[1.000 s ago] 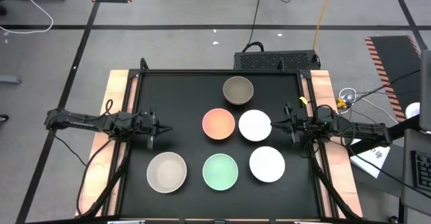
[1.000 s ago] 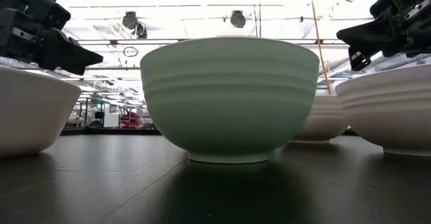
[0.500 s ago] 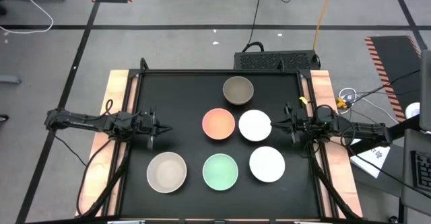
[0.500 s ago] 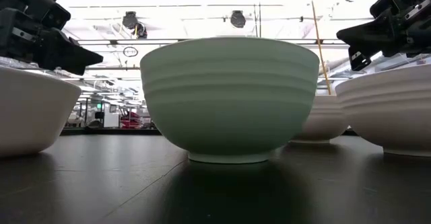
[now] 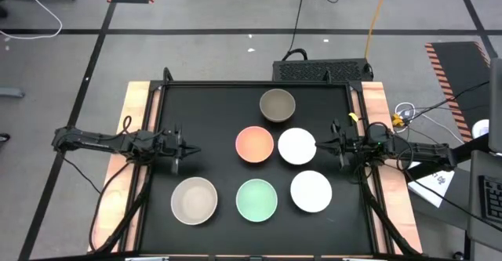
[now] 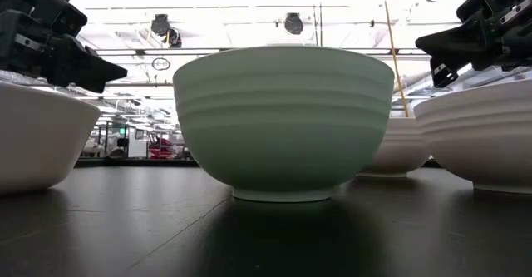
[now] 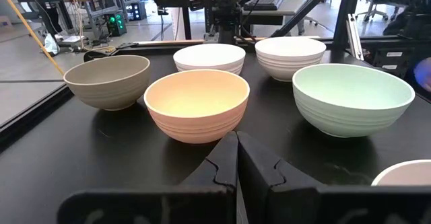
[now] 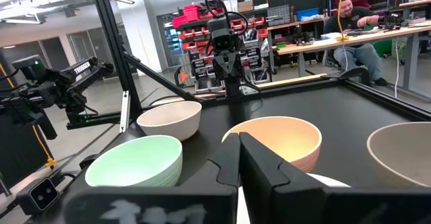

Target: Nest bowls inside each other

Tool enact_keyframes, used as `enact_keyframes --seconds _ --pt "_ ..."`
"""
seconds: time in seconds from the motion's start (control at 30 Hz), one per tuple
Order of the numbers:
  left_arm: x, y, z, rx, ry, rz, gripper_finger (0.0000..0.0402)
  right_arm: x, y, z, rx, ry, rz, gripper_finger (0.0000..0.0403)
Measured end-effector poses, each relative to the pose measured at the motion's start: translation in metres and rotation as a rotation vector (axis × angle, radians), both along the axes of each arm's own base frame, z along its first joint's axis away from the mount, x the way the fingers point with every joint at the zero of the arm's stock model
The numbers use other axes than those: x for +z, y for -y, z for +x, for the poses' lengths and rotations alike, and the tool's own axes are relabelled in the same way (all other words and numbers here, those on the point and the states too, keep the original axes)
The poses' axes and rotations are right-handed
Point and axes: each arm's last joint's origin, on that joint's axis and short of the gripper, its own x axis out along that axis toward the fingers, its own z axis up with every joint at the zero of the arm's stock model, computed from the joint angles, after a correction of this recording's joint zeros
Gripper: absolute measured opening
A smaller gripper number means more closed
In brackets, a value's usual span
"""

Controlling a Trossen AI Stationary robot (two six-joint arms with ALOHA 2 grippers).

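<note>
Six bowls stand apart on their bases on the black table: dark grey-brown at the far side, salmon-orange, one white, another white, mint green and beige-grey along the near side. My left gripper is shut and empty at the table's left, pointing at the salmon-orange bowl. My right gripper is shut and empty at the right, just beside the white bowl's right rim.
Wooden strips run along the table's left and right sides. A black box sits behind the far edge. In the right wrist view a person sits at a bench beyond the table. Bare table lies far left.
</note>
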Motion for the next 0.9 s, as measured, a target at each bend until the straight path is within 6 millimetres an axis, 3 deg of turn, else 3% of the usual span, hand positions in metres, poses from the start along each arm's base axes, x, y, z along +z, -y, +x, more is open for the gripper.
enact_keyframes --seconds 0.8,0.9 --pt "0.0001 0.0 0.0 0.0 0.0 0.002 0.001 0.0 0.0 0.0 0.0 0.0 0.0 0.0" --pt "0.0006 -0.0005 0.0001 0.007 0.005 0.076 0.001 -0.0001 0.0 0.0 0.0 0.0 0.0 0.0"
